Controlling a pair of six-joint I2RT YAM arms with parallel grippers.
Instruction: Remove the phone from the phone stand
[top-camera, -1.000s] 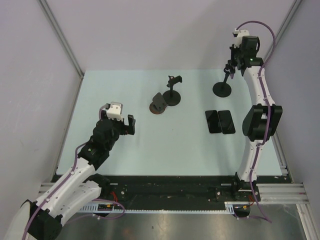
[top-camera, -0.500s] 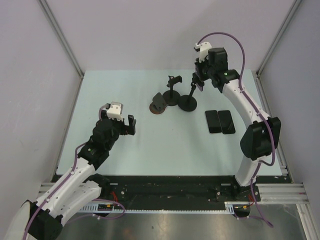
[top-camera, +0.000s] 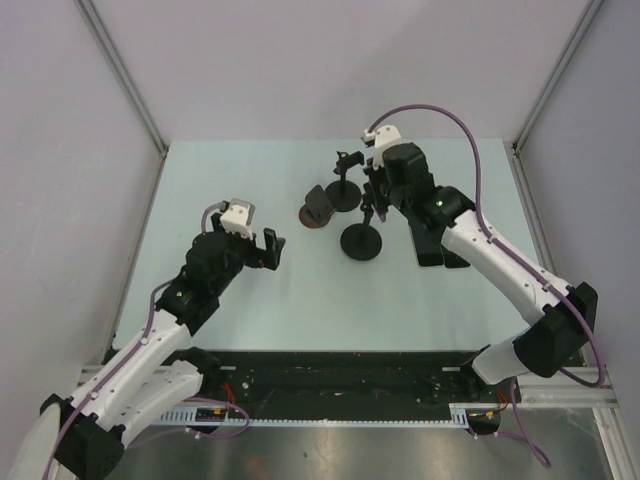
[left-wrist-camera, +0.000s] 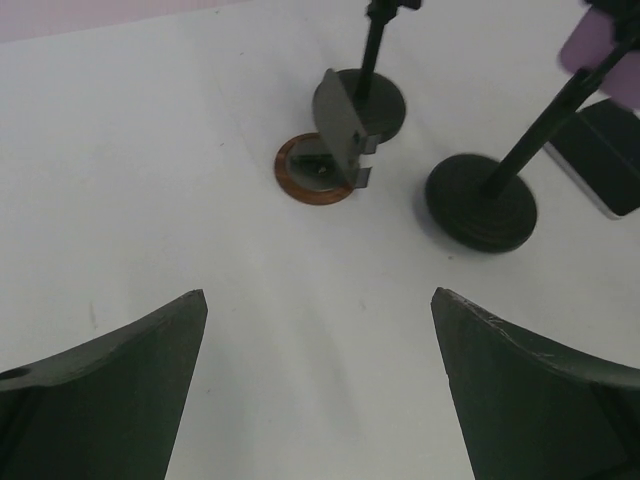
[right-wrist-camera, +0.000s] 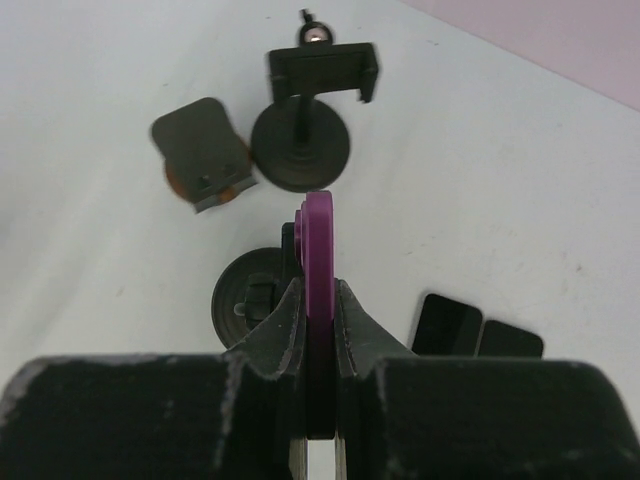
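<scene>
Right pincer (right-wrist-camera: 318, 292) is clenched hard on the purple phone (right-wrist-camera: 320, 235), one finger on each flat face, and the wrist camera sees the phone edge-on between them. The phone sits at the top of the phone stand (top-camera: 361, 241), a thin pole on a round black base. Whether the cradle actually grips it can't be told from here. That base is near the middle of the desk (top-camera: 240, 170), low over the surface, and contact is hard to call. Just beyond it on the far side stands a second stand (top-camera: 345, 185) with a black clamp on top. Just beside that, to the left, is a small holder (top-camera: 317, 210) with a copper-rimmed round foot and a tilted dark plate. To the right, two dark phones (right-wrist-camera: 452, 325) lie flat side by side, partly under the right arm. Over on the left, the left pincer (top-camera: 266, 250) is released, jaws spread wide, hovering above bare desk well apart from the stands.
</scene>
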